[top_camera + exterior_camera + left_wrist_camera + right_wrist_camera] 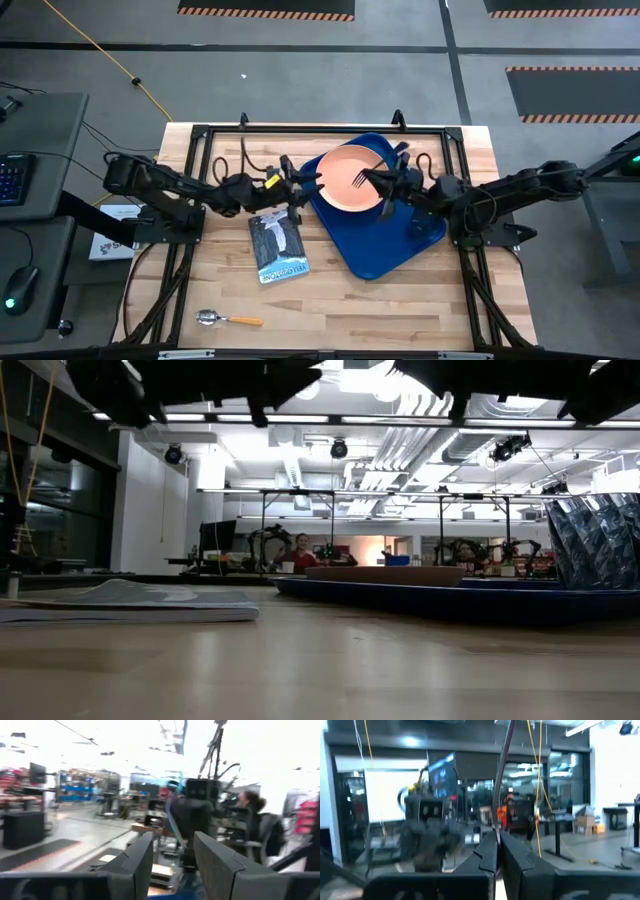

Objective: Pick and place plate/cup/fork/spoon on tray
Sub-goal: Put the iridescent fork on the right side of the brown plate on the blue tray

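Observation:
The peach-orange plate (pixel 345 185) lies on the dark blue tray (pixel 385 250), toward its far left corner. My right gripper (pixel 388 183) is raised above the plate's right side and shut on the dark fork (pixel 364 179), whose tines reach out over the plate. My left gripper (pixel 303 186) hovers open and empty at the tray's left edge; its fingers stand apart in the left wrist view (pixel 172 865). The spoon (pixel 228 319), with its orange handle, lies flat on the table near the front left. The see-through cup (pixel 592 545) shows at the right of the low view, on the tray. My right gripper pinches the fork's handle (pixel 377 180) between its two shut fingers, which come about level from the table's right. The fork stands crosswise to the fingers, its handle pointing up, over the plate. The wrist view (pixel 497 840) shows the fingers closed together.
A blue-and-white booklet (pixel 278 247) lies on the table left of the tray, under my left arm; it also shows in the low view (pixel 130 602). Bare wood lies at the table's front middle and front right. People stand far off in the room behind.

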Available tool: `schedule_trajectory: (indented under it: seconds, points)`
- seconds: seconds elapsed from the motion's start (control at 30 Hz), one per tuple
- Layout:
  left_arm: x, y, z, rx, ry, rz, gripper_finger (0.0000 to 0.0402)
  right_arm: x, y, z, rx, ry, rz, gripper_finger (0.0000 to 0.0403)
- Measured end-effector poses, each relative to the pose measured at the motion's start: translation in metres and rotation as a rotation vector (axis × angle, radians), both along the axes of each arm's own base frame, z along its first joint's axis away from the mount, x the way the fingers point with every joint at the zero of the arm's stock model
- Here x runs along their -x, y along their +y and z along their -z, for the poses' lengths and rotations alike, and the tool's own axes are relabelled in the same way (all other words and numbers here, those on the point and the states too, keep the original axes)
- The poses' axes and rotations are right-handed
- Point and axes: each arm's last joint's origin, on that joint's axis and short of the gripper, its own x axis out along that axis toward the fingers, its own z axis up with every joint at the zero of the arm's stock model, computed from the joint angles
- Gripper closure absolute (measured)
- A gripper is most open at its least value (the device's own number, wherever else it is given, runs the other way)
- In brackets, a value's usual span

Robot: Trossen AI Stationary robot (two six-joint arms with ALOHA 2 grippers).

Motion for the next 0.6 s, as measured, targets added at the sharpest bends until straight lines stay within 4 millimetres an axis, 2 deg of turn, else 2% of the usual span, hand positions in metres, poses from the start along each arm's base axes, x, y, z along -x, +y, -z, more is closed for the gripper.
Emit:
schedule_trajectory:
  seconds: [0.13,0.33,0.47,0.6]
  points:
    - [-0.018,-0.002,0.012,0.051,-0.024,0.067,0.0268,-0.002,-0.001,-0.002,0.015,-0.031,-0.032,0.0403]
    - [-0.048,-0.003,0.013,0.089,-0.059,0.099,0.0268,-0.006,0.000,0.000,0.005,-0.047,-0.031,0.0403]
    - [-0.060,-0.003,0.012,0.105,-0.075,0.105,0.0265,-0.010,0.000,0.001,0.015,-0.081,-0.026,0.0403]
    - [-0.063,-0.003,0.010,0.144,-0.087,0.117,0.0253,-0.015,0.000,0.004,0.036,-0.084,-0.017,0.0403]
